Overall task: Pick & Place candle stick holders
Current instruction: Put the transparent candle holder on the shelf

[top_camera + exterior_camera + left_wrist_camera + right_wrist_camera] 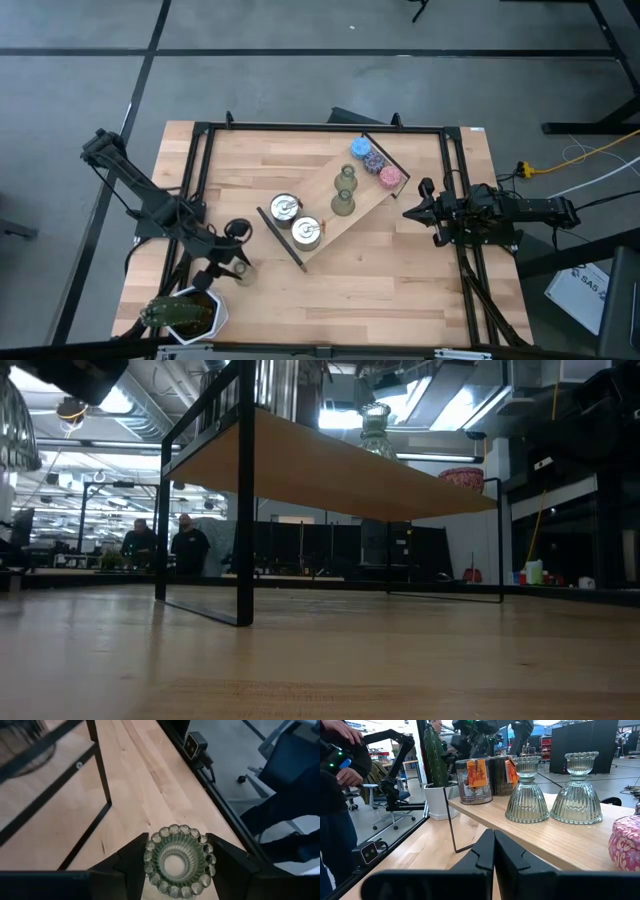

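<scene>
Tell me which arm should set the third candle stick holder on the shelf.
Left. Its gripper already clamps a candle stick holder between its fingers, near the table's front. The right gripper is shut and empty, beside the shelf.

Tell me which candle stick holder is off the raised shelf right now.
The one clamped in the left gripper, the gripped holder, over the table's near left. The other two holders stand on the shelf.

2 ribbed green holders (345, 178) upright on shelf, 1 (179, 860) clamped.
</scene>
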Available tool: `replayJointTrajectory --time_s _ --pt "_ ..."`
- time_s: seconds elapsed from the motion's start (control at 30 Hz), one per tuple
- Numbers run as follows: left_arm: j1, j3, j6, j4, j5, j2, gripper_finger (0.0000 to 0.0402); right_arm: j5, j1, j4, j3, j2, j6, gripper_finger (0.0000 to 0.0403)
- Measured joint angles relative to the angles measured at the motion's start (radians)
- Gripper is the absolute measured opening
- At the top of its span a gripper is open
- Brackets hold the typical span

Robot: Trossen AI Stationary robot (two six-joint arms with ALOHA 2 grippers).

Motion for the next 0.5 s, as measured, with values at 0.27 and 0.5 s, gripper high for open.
replayJointTrajectory --time_s 0.27,0.5 --pt "0.001 0.055 0.000 -0.079 -0.007 -0.045 0.0176 0.000 0.000 0.000 0.000 0.000 0.000 0.0010" --pt "0.022 0.133 0.001 -0.196 -0.018 -0.057 0.0176 0.000 0.000 0.000 0.000 0.000 0.000 0.0010"
